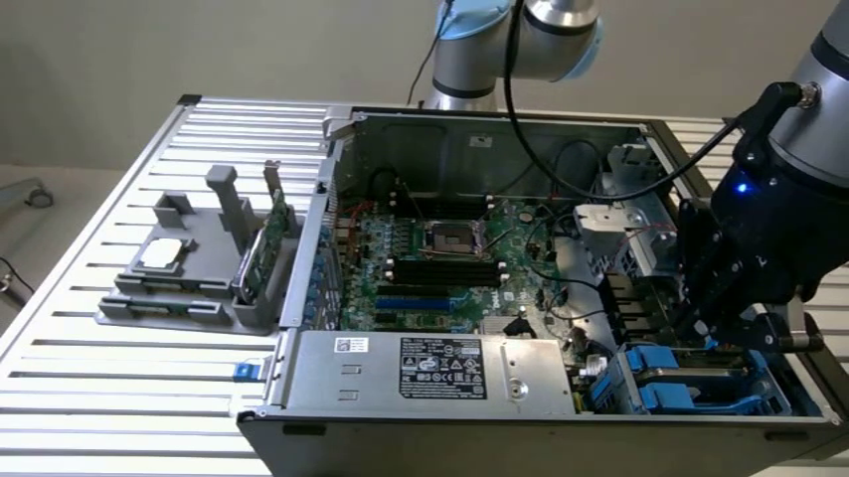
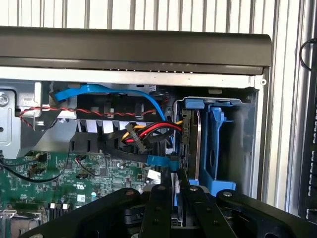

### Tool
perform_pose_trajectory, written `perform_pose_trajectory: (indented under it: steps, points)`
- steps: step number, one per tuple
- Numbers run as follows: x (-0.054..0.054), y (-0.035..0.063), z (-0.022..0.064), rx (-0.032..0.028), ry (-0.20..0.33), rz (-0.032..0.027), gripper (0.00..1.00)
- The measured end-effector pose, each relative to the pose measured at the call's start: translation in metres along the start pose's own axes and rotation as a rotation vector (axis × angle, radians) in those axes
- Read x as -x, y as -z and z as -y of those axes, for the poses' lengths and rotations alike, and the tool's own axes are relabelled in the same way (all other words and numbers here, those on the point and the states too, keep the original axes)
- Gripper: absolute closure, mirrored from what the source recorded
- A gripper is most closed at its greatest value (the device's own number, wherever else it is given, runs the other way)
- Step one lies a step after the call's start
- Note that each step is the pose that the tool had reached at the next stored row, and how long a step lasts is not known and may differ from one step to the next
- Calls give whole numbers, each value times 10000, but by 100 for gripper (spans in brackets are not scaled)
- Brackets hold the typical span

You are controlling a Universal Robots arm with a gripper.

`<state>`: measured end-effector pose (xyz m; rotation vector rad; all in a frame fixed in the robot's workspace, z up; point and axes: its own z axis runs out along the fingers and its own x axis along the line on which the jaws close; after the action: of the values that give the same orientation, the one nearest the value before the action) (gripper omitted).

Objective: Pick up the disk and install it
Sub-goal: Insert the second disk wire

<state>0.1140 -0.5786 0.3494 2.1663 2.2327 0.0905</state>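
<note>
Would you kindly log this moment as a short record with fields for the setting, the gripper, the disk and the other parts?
setting: open computer case on a slatted metal table
gripper: gripper shut, low at the drive bay, close to the disk
disk: disk on edge in the bay, inside its blue bracket
other parts: grey holder beside the case carrying a processor chip and a green card

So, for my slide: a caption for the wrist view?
Closed fingers at the blue drive bay, the disk standing in it.
</note>
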Motion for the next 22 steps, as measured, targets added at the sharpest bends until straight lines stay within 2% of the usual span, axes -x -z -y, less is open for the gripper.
perform_pose_trajectory:
  steps: [22]
  points:
    - [148, -34, -22, 12, 77, -417, 84]
